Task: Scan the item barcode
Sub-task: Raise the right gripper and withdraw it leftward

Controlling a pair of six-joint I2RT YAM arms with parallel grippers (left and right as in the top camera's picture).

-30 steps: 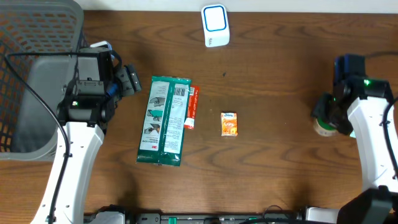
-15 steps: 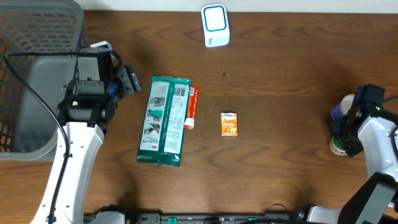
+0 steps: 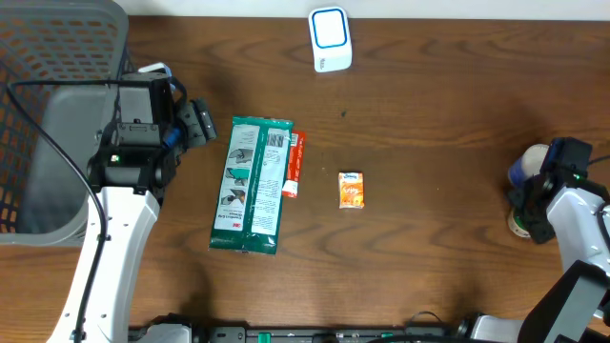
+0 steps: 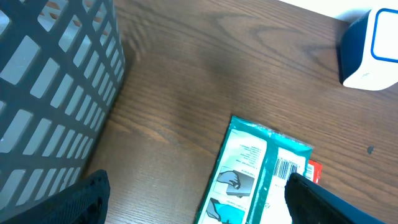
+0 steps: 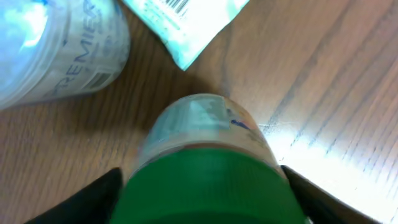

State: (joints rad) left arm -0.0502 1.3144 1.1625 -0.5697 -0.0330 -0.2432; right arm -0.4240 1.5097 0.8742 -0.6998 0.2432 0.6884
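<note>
A grey plastic lattice basket point(image 3: 57, 57) stands at the table's far left edge, and only its grey floor shows through the top. The left gripper point(image 4: 196, 186) hovers just beside it over bare wood, its fingers spread wide with nothing between them. Ahead of it lies a long green and white flat packet point(image 3: 250, 184) with a barcode near its top right corner. A narrow red packet point(image 3: 294, 164) touches its right edge, and a small orange sachet point(image 3: 352, 190) lies apart farther right. The white box-shaped scanner with a blue-rimmed face point(image 3: 330, 39) stands at the far edge of the table, well away from both arms. At the far right sits a clear round jar with a green lid point(image 5: 199, 124). The right gripper point(image 5: 202, 186) is straight over it, one finger on either side of the lid. Whether they press on it or stand just clear cannot be told. Near the jar a pale tub printed with dark letters point(image 5: 56, 43) stands upright. A white and teal packet corner with a barcode point(image 5: 186, 18) lies beyond it. What either jar holds cannot be made out.
</note>
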